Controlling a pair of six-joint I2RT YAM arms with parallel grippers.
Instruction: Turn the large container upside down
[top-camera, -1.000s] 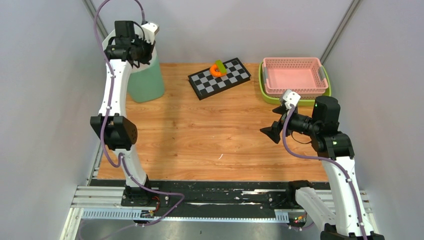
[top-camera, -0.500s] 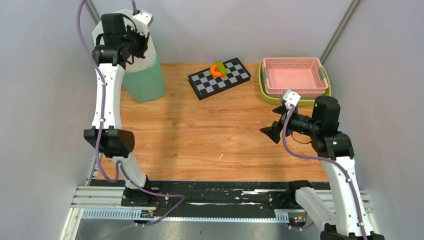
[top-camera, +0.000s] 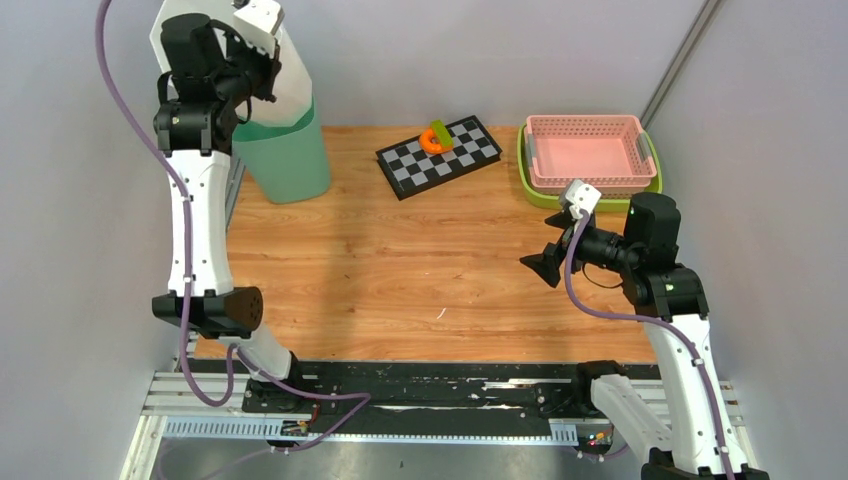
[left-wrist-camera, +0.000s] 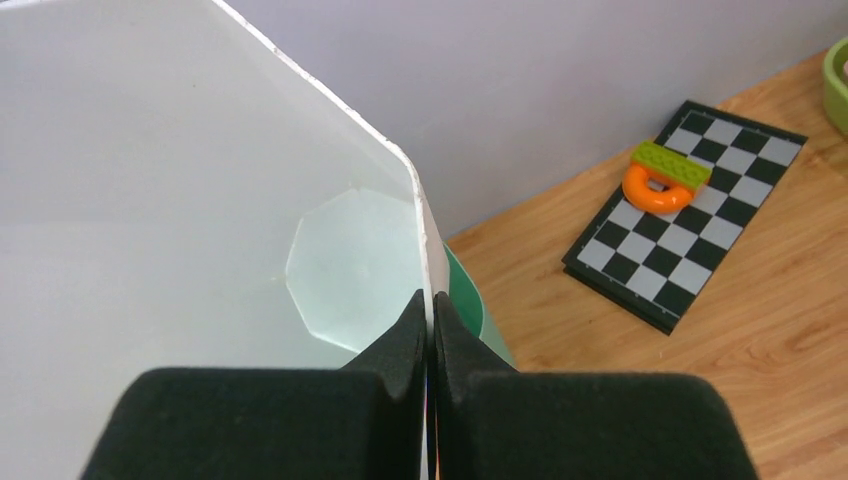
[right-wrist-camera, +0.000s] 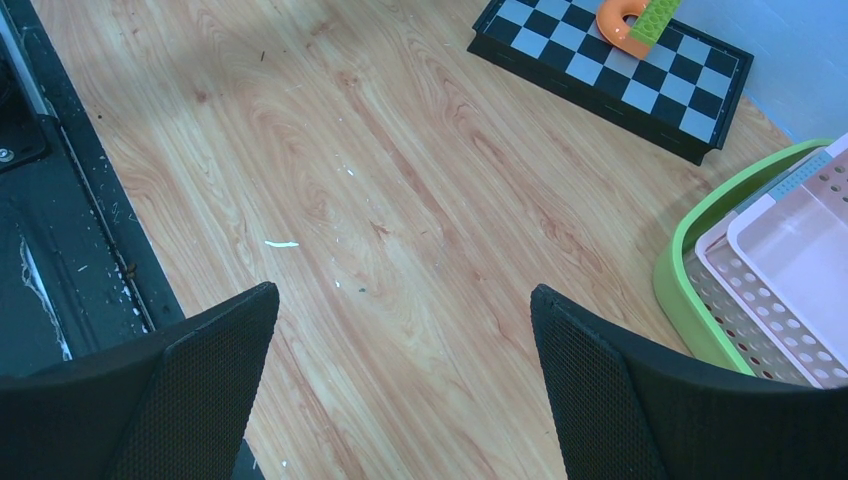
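Observation:
A tall white container (top-camera: 290, 80) is lifted partly out of a green container (top-camera: 295, 165) that stands at the table's far left corner. My left gripper (top-camera: 252, 68) is shut on the white container's rim and holds it high. In the left wrist view the fingers (left-wrist-camera: 412, 335) pinch the thin white wall (left-wrist-camera: 200, 200); the octagonal bottom (left-wrist-camera: 355, 265) shows inside, and the green rim (left-wrist-camera: 472, 305) shows just below. My right gripper (top-camera: 541, 265) is open and empty above the right middle of the table, with only bare wood (right-wrist-camera: 400, 250) between its fingers.
A black and white checkerboard (top-camera: 440, 157) lies at the back centre with an orange ring and a green brick (top-camera: 435, 138) on it. A pink basket (top-camera: 588, 152) sits in a green tray (top-camera: 545, 195) at the back right. Grey walls close in on both sides.
My left arm has risen and pulled the white container up out of the green one, which stays on the table. The right arm has not moved.

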